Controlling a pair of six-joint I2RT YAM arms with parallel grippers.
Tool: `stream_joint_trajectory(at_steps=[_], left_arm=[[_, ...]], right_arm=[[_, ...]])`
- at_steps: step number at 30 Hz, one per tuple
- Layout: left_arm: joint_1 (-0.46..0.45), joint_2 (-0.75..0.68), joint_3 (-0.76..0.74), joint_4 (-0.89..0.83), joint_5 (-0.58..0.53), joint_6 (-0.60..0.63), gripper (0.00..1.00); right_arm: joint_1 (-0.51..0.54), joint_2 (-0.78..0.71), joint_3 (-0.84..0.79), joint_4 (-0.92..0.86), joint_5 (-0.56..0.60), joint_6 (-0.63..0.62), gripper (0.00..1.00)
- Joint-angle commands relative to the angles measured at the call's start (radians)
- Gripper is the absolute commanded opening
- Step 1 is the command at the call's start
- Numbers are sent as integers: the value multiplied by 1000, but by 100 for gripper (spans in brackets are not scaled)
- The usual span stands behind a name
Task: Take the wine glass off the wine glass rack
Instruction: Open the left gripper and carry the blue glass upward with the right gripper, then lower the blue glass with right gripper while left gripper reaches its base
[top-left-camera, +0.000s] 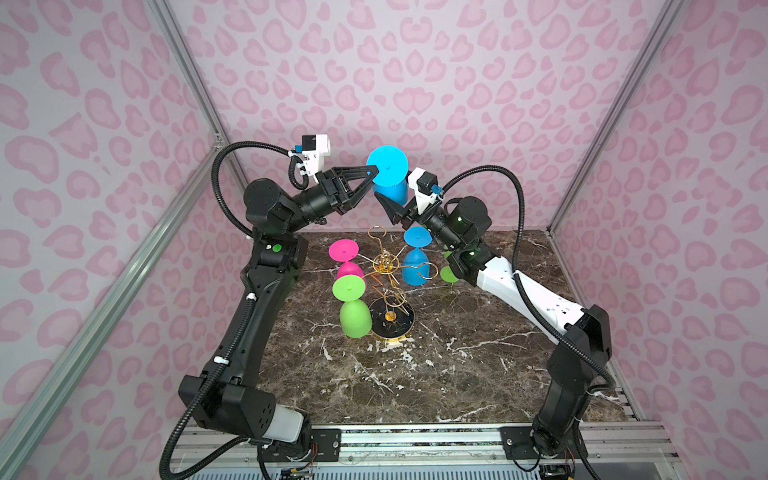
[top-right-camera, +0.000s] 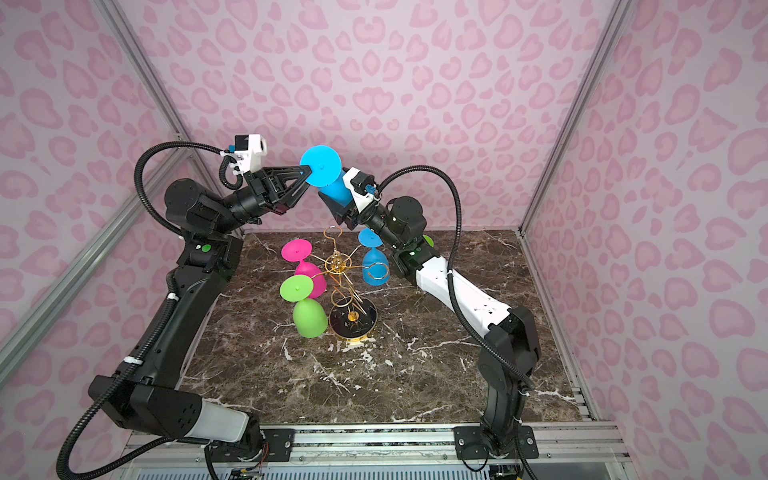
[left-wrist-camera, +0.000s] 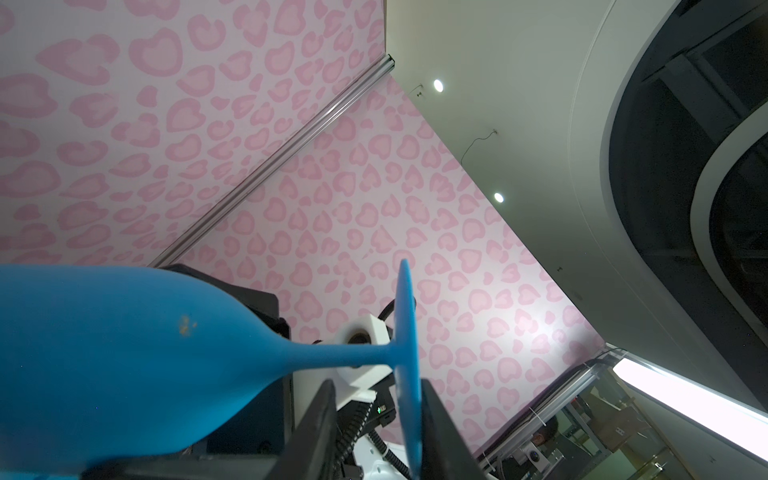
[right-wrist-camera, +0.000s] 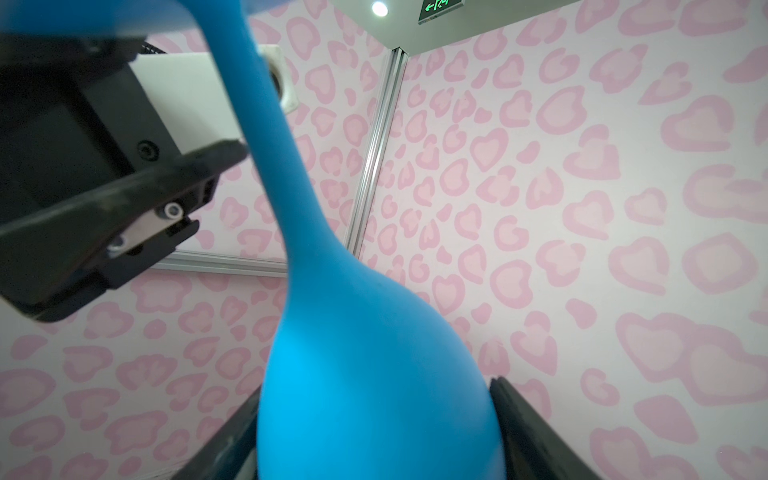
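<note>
While the right end effector (right-wrist-camera: 372, 407) clamps the bowl of the blue wine glass (top-left-camera: 388, 174), foot up, above the far edge of the surface (top-left-camera: 457, 365) and clear of the wine glass rack (top-left-camera: 388, 266), the left end effector (left-wrist-camera: 376, 405) stands parted round the foot: slick tapering bowl may slip, striking the hung glasses (top-left-camera: 415, 266).

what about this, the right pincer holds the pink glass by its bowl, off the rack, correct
No, the glass is blue, not pink, as the right wrist view shows. The right pincer holds it by its bowl, off the rack.
</note>
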Motion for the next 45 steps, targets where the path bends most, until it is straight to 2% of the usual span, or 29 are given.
stream_joint_trajectory(at_steps=[1,5,12,15,17,21,24,31,34,37,45], left_arm=[[1,-12,1,55,1,4,43],[3,-23,4,35,1,50,46],[4,-76,-40,-27,-59,254,53],[3,-102,-75,-55,-118,427,55],[0,-133,-126,-51,-196,543,56],[-31,-179,-211,-54,-365,883,56],[-55,-178,-226,-50,-415,1098,56],[-88,-163,-242,-38,-366,1555,50],[-101,-174,-265,-25,-357,1696,46],[-103,-181,-285,-29,-302,1837,46],[-110,-146,-270,-56,-149,2055,46]], right_arm=[[-4,-22,-18,-15,6,30,70],[-34,-71,-31,-93,-1,87,67],[-101,-195,-24,-391,5,106,63],[-119,-216,63,-622,19,63,62],[-124,-223,123,-762,28,40,62],[-137,-203,259,-1017,37,34,62],[-137,-175,344,-1167,47,28,61],[-137,-158,398,-1322,77,35,59],[-137,-158,403,-1359,77,37,58],[-136,-156,404,-1385,67,43,58],[-115,-144,410,-1419,51,70,55]])
